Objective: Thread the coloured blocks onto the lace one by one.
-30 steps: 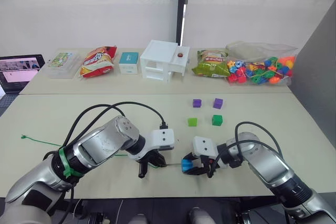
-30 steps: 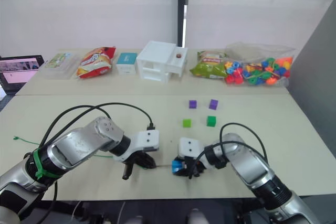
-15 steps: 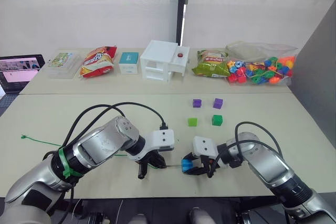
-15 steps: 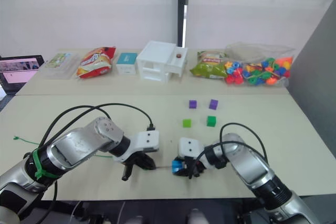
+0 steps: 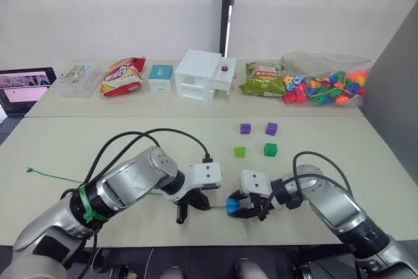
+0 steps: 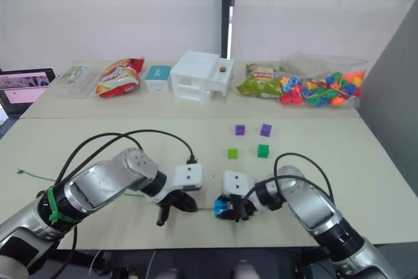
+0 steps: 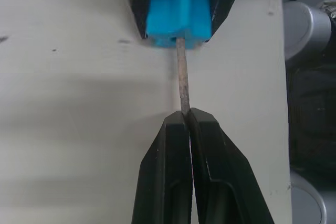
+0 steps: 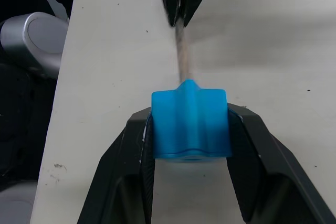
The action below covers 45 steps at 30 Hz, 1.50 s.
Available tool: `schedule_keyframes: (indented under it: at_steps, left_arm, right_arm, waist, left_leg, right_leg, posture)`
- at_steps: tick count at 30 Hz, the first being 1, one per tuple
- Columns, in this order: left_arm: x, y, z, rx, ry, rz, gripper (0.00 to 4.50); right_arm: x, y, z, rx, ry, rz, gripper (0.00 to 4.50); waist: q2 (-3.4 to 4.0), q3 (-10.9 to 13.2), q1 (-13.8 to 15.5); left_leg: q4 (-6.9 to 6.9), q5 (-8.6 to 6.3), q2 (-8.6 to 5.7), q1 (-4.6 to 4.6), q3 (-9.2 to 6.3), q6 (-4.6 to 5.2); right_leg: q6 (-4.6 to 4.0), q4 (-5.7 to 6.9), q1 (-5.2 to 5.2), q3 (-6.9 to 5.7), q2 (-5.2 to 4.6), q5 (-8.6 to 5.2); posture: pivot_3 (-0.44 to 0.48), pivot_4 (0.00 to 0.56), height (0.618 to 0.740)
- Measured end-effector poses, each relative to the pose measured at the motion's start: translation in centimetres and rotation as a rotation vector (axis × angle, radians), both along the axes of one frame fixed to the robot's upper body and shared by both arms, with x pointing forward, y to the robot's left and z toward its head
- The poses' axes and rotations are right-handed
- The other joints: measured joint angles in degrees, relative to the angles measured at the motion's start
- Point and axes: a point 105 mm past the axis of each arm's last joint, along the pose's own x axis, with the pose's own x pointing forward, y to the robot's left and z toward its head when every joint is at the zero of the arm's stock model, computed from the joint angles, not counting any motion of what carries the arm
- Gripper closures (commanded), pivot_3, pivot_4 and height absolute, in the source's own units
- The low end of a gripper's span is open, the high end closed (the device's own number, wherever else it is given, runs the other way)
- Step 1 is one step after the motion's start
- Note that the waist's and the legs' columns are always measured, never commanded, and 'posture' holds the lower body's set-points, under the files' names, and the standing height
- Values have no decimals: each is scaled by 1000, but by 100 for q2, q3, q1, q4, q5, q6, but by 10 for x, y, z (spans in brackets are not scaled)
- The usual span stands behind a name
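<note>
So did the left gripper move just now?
Yes. The left gripper, shut on the lace, slid a little to the robot's right, closer to the blue block held in the right gripper.

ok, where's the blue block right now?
The blue block sits clamped in the right pincer at the table's near edge, the lace tip entering it from the left pincer.

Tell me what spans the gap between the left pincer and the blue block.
Only the lace's stiff grey tip: the left pincer pinches it, and its far end meets the blue block clamped by the right pincer. Left wrist view.
</note>
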Motion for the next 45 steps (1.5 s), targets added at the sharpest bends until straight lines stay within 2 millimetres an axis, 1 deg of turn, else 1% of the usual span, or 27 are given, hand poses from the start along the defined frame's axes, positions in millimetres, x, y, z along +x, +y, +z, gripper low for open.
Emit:
schedule_keyframes:
  at_steps: [4,18,29,32,35,41,45]
  left_arm:
    - [0,0,0,-1,-2,1,4500]
    - [0,2,2,-6,3,30,4500]
    - [2,-21,-3,-58,7,23,4500]
    - [4,-32,-5,-88,9,12,4500]
    - [5,-32,-6,-102,10,2,4500]
    - [5,-20,-6,-129,8,-23,2514]
    - [15,-5,3,-144,-35,16,1242]
  right_arm:
    - [0,2,0,27,41,-24,3135]
    - [1,-3,-2,59,67,-67,3135]
    - [1,-3,-2,61,83,-78,3135]
    - [1,-3,-2,60,81,-79,3135]
    - [1,-3,-1,59,76,-86,3135]
    - [2,-3,-1,60,73,-91,3135]
    - [2,-3,-1,61,69,-95,3135]
  waist:
    - [0,0,-15]
    - [0,0,-8]
    - [0,0,-7]
    - [0,0,-5]
    - [0,0,-8]
    - [0,0,-9]
    - [0,0,-11]
  left_leg:
    - [0,0,0,1,0,0]
    - [0,0,0,0,0,0]
    - [1,0,0,0,0,0]
    - [1,0,-1,1,0,0]
    - [1,0,0,2,0,0]
    - [1,0,0,2,0,0]
    - [0,0,0,3,0,0]
  right_leg:
    - [0,0,0,0,1,0]
    - [0,-1,1,0,0,0]
    - [0,-1,1,0,0,0]
    - [0,-1,2,0,0,0]
    - [0,0,2,1,0,0]
    - [0,1,1,1,0,0]
    - [0,1,1,1,0,0]
  posture:
    - [0,150,740]
    - [0,150,740]
    - [0,150,740]
    - [0,150,740]
    - [0,150,740]
    - [0,150,740]
    - [0,150,740]
